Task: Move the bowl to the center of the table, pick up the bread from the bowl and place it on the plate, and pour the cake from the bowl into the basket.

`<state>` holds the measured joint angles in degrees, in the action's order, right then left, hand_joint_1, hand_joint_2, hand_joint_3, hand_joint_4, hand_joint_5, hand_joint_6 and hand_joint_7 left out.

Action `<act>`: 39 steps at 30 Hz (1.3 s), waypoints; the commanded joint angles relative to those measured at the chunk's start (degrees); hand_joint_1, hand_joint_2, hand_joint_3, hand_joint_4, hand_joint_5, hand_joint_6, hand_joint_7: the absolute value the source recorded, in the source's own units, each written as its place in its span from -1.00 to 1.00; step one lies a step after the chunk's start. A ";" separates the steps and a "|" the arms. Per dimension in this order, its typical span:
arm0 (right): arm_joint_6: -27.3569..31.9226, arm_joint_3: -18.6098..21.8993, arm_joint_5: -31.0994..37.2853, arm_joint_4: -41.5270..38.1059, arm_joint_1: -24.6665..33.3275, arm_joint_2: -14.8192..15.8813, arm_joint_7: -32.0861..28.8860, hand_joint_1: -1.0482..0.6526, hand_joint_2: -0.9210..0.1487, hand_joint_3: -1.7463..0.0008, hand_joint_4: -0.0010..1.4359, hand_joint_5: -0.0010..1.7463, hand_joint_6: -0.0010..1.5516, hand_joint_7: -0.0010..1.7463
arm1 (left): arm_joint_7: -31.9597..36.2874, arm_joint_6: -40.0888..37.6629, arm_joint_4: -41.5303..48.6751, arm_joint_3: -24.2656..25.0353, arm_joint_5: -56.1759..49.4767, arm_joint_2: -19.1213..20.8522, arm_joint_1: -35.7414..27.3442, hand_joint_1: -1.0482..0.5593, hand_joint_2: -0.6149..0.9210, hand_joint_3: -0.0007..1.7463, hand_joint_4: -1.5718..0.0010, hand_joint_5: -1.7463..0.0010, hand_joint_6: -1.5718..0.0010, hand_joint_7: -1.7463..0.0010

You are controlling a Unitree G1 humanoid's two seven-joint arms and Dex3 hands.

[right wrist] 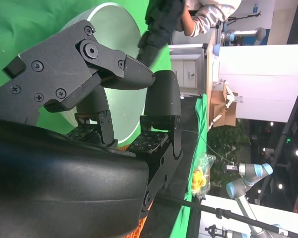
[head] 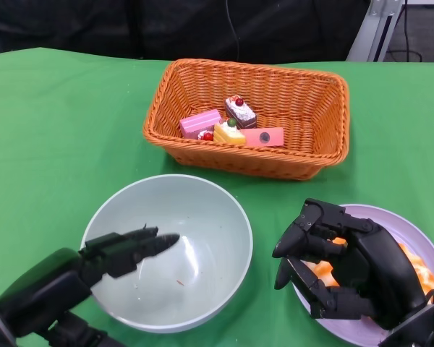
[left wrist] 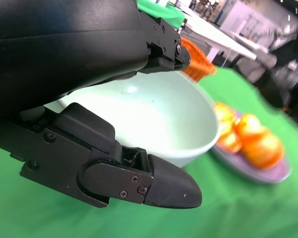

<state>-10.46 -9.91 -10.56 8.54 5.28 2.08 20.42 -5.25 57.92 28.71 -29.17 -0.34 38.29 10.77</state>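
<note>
Basket (head: 304, 108) behind bowl (head: 202, 217); plate (head: 412, 231) right of bowl

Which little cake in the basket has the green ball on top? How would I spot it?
Start at the orange wicker basket beyond the pale bowl. Among its cakes, find the yellow wedge cake near the front, between two pink cakes. Only it carries a green ball; the others' toppings are red or dark.

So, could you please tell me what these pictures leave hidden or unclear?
- Bread on the purple plate: in the head view the right hand covers most of it; how many pieces cannot be told.
- Left hand: its wrist view is partly filled by its own shell, so whether it touches the bowl is unclear.
- Left wrist view: the plate is blurred.
- Cakes in the basket: details too small.
</note>
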 commanded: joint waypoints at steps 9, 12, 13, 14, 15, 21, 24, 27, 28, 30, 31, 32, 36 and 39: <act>3.29 0.00 -1.79 2.34 0.84 2.10 3.12 0.01 -0.31 -0.07 0.01 0.72 -0.11 0.49 | -12.76 -22.18 -18.69 13.04 27.20 -14.36 -8.27 -0.07 1.00 -0.79 -0.06 0.34 -0.15 0.90; 2.86 0.10 -1.74 2.53 1.00 2.39 3.90 0.01 -0.32 -0.04 0.02 0.71 -0.09 0.47 | -13.29 -25.96 -20.65 15.77 25.58 -17.31 -8.49 0.18 0.99 -0.64 0.09 -0.24 -0.26 0.62; 2.31 0.10 -1.40 2.39 0.97 2.77 4.37 0.01 -0.32 -0.04 0.02 0.71 -0.09 0.46 | -13.36 -27.21 -21.27 16.44 24.96 -18.13 -8.59 0.20 0.98 -0.60 0.10 -0.30 -0.18 0.41; 1.89 0.12 -1.11 2.31 0.96 3.12 4.77 -0.01 -0.32 -0.03 0.02 0.70 -0.09 0.46 | -13.53 -28.47 -21.89 17.00 24.50 -18.82 -8.72 0.25 0.99 -0.54 0.07 -0.37 -0.13 0.20; 1.64 0.15 -0.94 2.24 0.95 3.35 5.05 -0.02 -0.31 -0.03 0.01 0.70 -0.09 0.45 | -13.81 -29.46 -22.38 17.58 24.10 -19.46 -8.87 0.27 0.99 -0.50 0.06 -0.45 -0.08 0.02; 0.78 0.68 -0.91 3.18 1.75 4.50 5.88 -0.04 -0.26 -0.02 0.07 0.71 -0.03 0.43 | -18.03 -38.22 -27.86 18.31 23.23 -20.42 -11.20 0.22 0.84 -0.28 0.09 -0.76 0.05 -0.37; -1.71 0.79 -0.08 3.42 2.20 4.77 5.83 -0.03 -0.22 -0.10 0.06 0.78 -0.06 0.52 | -22.29 -40.36 -28.67 18.63 23.42 -19.98 -12.08 0.19 0.65 0.05 0.09 -0.86 0.11 -0.57; -3.63 0.48 0.83 3.73 2.26 4.79 5.52 -0.03 -0.20 -0.18 0.05 0.83 -0.10 0.58 | -26.42 -42.29 -29.09 19.68 25.04 -20.18 -12.45 0.15 0.61 0.15 0.08 -0.93 0.14 -0.65; -3.89 0.31 1.16 3.91 2.28 4.86 5.39 -0.04 -0.20 -0.19 0.05 0.84 -0.10 0.59 | -27.27 -43.09 -29.47 20.04 25.29 -20.24 -12.65 0.14 0.61 0.16 0.08 -0.95 0.15 -0.66; -4.40 -0.23 0.89 4.35 2.19 4.73 5.70 -0.05 -0.19 -0.20 0.05 0.85 -0.10 0.60 | -28.66 -44.82 -30.98 20.59 25.51 -20.03 -13.23 0.13 0.61 0.16 0.08 -0.97 0.14 -0.68; -4.55 -0.57 0.39 4.58 2.18 4.69 6.15 -0.05 -0.19 -0.20 0.05 0.85 -0.10 0.60 | -29.11 -45.86 -32.40 20.72 25.27 -19.68 -13.67 0.13 0.60 0.16 0.08 -0.98 0.14 -0.68; -4.48 -0.85 0.03 4.94 2.24 4.70 6.43 -0.03 -0.19 -0.20 0.06 0.86 -0.09 0.60 | -29.49 -46.68 -33.62 20.90 25.07 -19.45 -14.04 0.13 0.57 0.21 0.08 -0.96 0.12 -0.66; -3.03 -1.92 -0.42 7.05 3.10 5.29 6.93 -0.03 -0.18 -0.22 0.07 0.86 -0.06 0.59 | -30.68 -48.43 -36.69 21.70 24.77 -19.49 -15.29 0.14 0.48 0.33 0.07 -0.95 0.09 -0.63; -1.42 -2.53 -0.36 9.25 4.02 5.76 6.60 -0.03 -0.20 -0.19 0.06 0.85 -0.05 0.57 | -30.97 -49.61 -38.41 22.26 24.70 -19.52 -16.20 0.14 0.47 0.36 0.07 -0.95 0.10 -0.62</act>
<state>-12.47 -12.28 -10.53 16.31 8.44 7.01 27.24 -35.56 9.14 -8.54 -7.82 24.56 17.97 -4.56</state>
